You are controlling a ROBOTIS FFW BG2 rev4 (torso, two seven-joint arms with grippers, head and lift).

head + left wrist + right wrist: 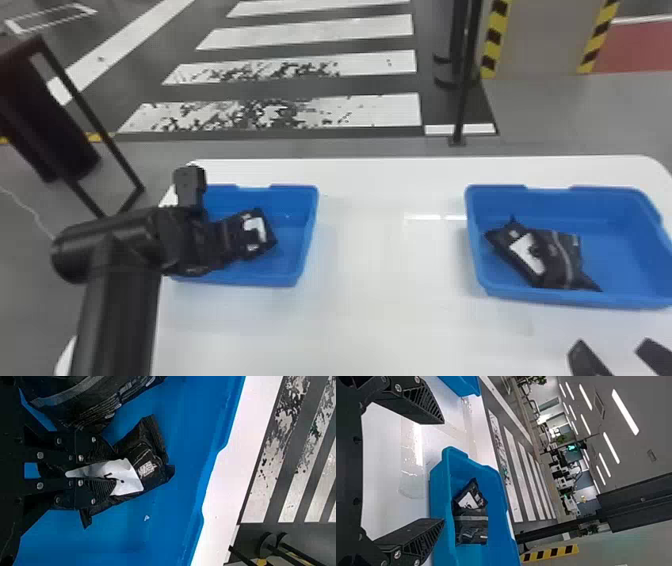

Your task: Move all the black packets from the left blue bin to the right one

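Note:
My left gripper (pixel 192 250) is low over the left blue bin (pixel 309 220), its fingertips hidden behind the arm; a black packet with a white label (pixel 256 231) shows in its grip. In the left wrist view my left gripper (pixel 104 472) is shut on a black packet (pixel 148 455), the label creased between its fingers. Another black packet (pixel 99 399) lies alongside in that bin. Black packets (pixel 555 255) lie against each other in the right blue bin (pixel 565 299). My right gripper (pixel 617 356) waits in front of that bin; in the right wrist view this gripper (pixel 443 471) stands open.
Both bins stand on a white table (pixel 385 300), with a wide stretch of tabletop between them. Past its far edge, a dark pole (pixel 465 85) rises from the floor. A dark frame (pixel 85 110) stands on the floor at the left.

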